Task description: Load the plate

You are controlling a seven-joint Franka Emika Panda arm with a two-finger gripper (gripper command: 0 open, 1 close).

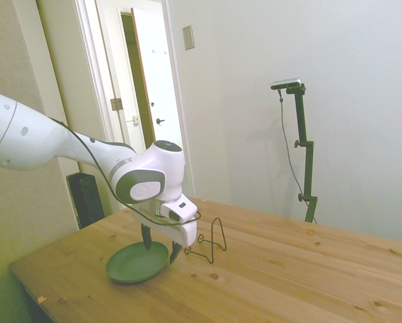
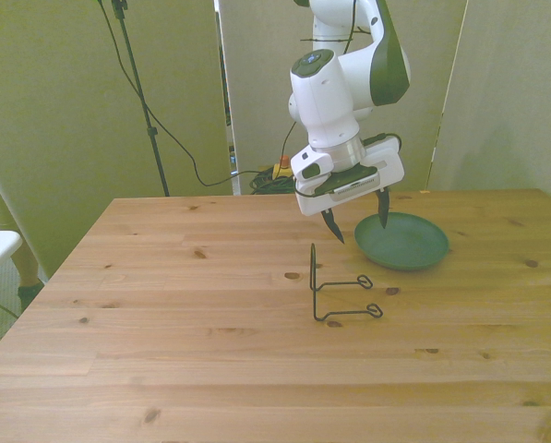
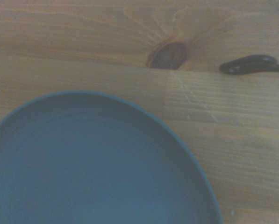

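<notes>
The dark green plate (image 1: 135, 264) (image 2: 404, 243) lies flat on the wooden table, at the front view's right. It fills much of the wrist view (image 3: 92, 163). My gripper (image 1: 160, 245) (image 2: 358, 221) hangs just above the plate's edge, open, with one dark finger over the plate and the other over bare wood beside it. Nothing is held between the fingers.
A thin black wire stand (image 1: 211, 243) (image 2: 335, 291) stands upright on the table close beside the plate; one of its foot loops shows in the wrist view (image 3: 249, 64). The wooden table (image 2: 164, 305) stretches wide to the front view's left.
</notes>
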